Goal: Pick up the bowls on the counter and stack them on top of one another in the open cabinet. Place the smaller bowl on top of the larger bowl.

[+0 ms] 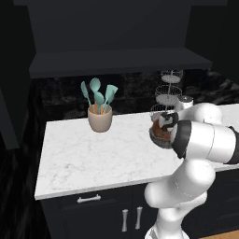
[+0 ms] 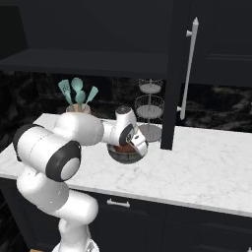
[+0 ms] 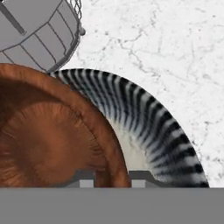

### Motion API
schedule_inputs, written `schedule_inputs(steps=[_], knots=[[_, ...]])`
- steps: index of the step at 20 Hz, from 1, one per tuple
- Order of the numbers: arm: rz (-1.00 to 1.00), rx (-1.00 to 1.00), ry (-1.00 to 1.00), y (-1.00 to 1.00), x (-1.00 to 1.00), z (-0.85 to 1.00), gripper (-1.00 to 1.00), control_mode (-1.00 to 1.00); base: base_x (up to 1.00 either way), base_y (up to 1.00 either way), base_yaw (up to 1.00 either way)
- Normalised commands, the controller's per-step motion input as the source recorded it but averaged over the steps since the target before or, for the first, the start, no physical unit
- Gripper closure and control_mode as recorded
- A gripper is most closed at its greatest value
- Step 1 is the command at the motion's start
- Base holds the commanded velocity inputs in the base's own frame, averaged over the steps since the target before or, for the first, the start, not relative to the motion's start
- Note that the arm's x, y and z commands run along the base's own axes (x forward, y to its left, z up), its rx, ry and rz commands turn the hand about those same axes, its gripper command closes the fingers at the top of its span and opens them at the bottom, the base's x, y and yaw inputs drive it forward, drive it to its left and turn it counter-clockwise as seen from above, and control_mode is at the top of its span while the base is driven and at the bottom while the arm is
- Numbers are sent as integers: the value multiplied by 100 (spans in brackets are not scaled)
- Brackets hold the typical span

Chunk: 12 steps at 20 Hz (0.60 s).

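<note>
Reddish-brown smaller bowl (image 3: pixel 48 144) sits right under the hand camera, glossy, wood-grain look, and its rim runs between the two claw (image 3: pixel 112 177) tips, one tip inside the wall and one outside. Looks like a rim grasp, but can't tell if the tips are actually clamped. It's nested inside the larger bowl (image 3: pixel 162 131), which is dark grey with striped outer band and pale inside. Both rest on the white marble surface (image 1: pixel 93 158), just beside the wire basket stand (image 2: pixel 149 106).

Progress judgement: small is on top of large, but on the surface, not in the open cabinet (image 1: pixel 116 60). Its shelf holds no bowl. Transfer of both bowls is left to do. Beige utensil cup (image 1: pixel 100 119) stands well apart.
</note>
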Motion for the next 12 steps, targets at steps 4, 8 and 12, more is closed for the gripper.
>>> schedule_inputs(steps=[4, 8, 12], knots=[[1, 3, -2, -2, -23, 65, -100, -100, 0, 0, 0], [0, 0, -2, 0, -4, 89, -100, -100, 0, 0, 0], [4, 0, 2, -39, -11, 7, -100, -100, 0, 0, 0]])
